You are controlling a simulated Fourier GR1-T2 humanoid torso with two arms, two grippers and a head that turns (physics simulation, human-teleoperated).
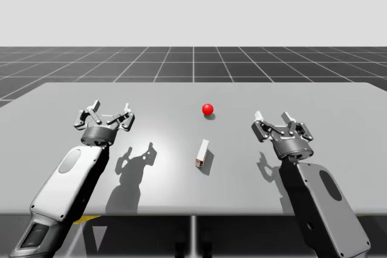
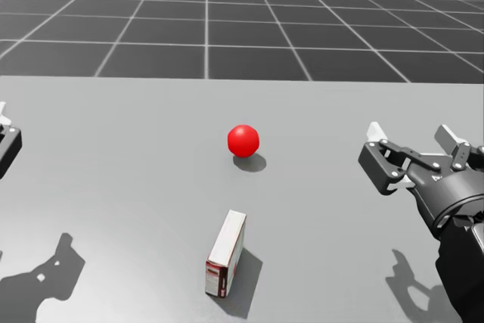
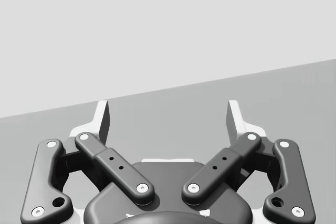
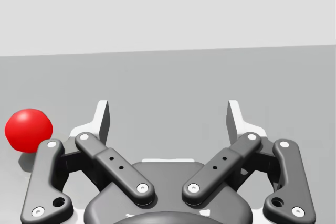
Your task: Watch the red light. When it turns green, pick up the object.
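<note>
Box (image 2: 225, 253) lying on the counter (image 2: 113, 156) right before you, red light (image 2: 243, 140) just beyond it — your left end effector (image 1: 110, 108) and right end effector (image 1: 272, 116) both spread apart, flanking the box, well clear.

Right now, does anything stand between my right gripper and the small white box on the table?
Nothing visible does. The right gripper, open, hangs to the right of the white box, with bare table between them. The red light sits beyond the box, off that path.
</note>
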